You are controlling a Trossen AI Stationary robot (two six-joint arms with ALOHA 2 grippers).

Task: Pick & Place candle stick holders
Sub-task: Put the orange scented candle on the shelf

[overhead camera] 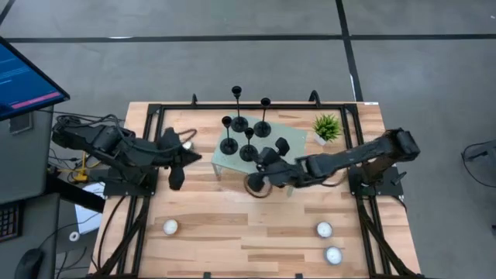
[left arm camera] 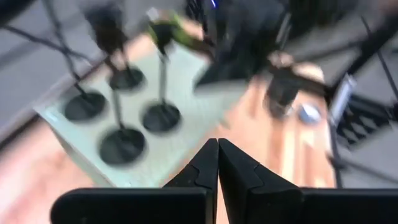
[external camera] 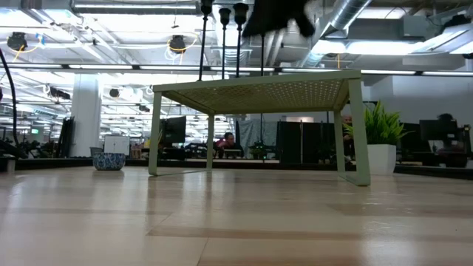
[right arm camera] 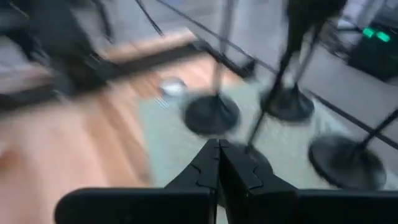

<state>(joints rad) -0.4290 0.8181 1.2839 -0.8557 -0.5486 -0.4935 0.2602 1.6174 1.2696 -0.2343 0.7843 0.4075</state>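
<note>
Both grippers have their fingers pressed together, holding nothing. Right gripper [overhead camera: 267, 161] sits over the front-right corner of the small pale green stand [overhead camera: 294, 128], w/ the right arm reaching in from 3 o'clock. Left gripper [overhead camera: 188, 153] hangs off the stand's left edge, at approx. 9 o'clock from it, apart from it.

Four black candle stick holders [overhead camera: 248, 149] stand upright in a cluster on the stand top, all w/ disc bases on the pale surface. From the right gripper the nearest holder is at about 10 o'clock, just beside it; the rest go off toward 11 and 12 o'clock. From the left gripper they lie at 2–3 o'clock, near but not touching.

Stand is in the back half of the wood table [overhead camera: 232, 232]. Potted plant [overhead camera: 326, 126] is just off the stand's right corner, at 2 o'clock from the right gripper. Open wood runs across the front half; tealights [overhead camera: 170, 227] sit near the front edge, one left, two right, well apart from the stand.

Low view shows under the stand [external camera: 255, 92]: thin legs, and only the stems rising above. Left wrist view gives the four bases [left arm camera: 122, 144] beyond shut fingertips [left arm camera: 207, 165]. Right wrist view shows bases [right arm camera: 212, 114] close beyond its own fingertips [right arm camera: 208, 163].
</note>
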